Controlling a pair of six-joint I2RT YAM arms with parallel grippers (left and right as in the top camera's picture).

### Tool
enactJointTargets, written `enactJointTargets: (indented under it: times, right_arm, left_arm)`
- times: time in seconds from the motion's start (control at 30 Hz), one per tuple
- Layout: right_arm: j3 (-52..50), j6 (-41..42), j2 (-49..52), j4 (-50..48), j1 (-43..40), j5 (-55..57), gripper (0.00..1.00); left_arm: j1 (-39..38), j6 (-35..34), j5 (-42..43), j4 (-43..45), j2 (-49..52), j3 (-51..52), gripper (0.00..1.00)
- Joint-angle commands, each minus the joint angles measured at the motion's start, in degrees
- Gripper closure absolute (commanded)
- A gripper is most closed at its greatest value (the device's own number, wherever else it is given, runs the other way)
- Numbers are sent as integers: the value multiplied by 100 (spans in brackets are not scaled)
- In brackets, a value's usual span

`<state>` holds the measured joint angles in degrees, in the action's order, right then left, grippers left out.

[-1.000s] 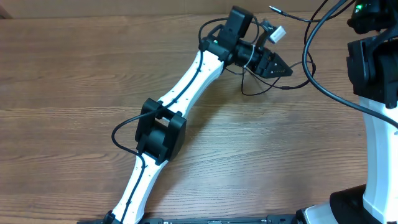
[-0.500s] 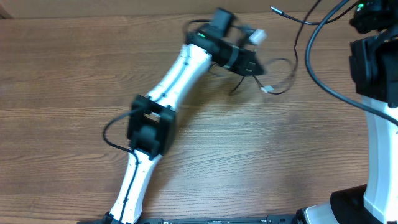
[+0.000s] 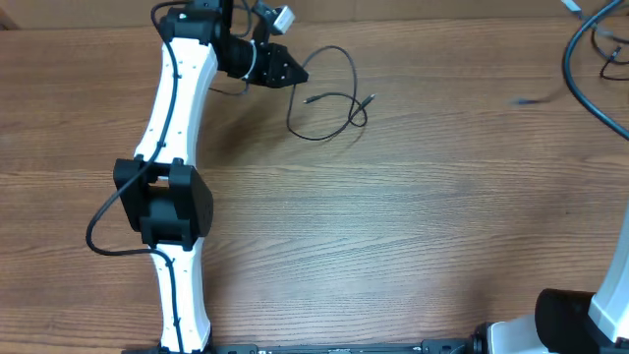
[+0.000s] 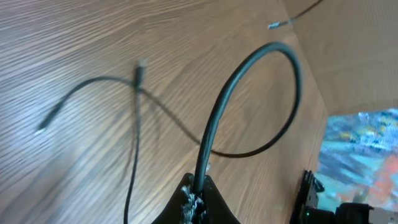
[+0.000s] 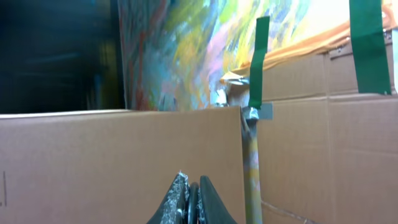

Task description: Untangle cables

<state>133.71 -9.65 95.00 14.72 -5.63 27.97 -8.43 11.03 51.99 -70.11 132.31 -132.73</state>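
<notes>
Overhead, cable (image 3: 351,71) loops beside left gripper (image 3: 299,76), wrist view (closer) shows it pinched.

A thin black cable (image 3: 351,74) rises from between the closed left fingers (image 4: 177,210), arches away and curls back in a loose loop on the tabletop (image 3: 393,226); its strands cross just ahead of the fingers, the small plug ends apart; another silver-tipped end (image 4: 273,25) lies well beyond.

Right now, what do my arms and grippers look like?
Left arm: white links, blocky black joint housings, a thin black wire along it looping free at the elbow. Left gripper: black, tapering to a point. Right arm: only a white link and a black base show. Right gripper: dark fingers with scuffed pale tips.
</notes>
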Motion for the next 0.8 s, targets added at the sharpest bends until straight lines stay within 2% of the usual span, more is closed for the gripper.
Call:
enactJointTargets:
  times: [0.0,0.13,0.27,0.43,0.53,0.77]
  right_arm:
    - [98,39,76,-103,-291,-262,96]
    - [98,37,284,-70,-859,-258,96]
    - [98,146,411,267,-1338,-306,96]
    - [15,492,568,404,-1823,-732,96]
    - [13,651,708,358,-2155,-986,96]
    - [13,651,789,61,-3272,-1941,96]
  left_arm:
    - [-343,92,-98,7,-87,-50,96]
    - [-669,-140,-800,262,-170,-61,96]
    - [-1058,-1086,-2780,1027,-400,-142,96]
    - [-1379,-2415,-4710,1799,-619,-306,96]
    - [-1388,-2791,-4918,1915,-688,-341,96]
    - [-1388,-2780,-4848,2035,-730,-343,96]
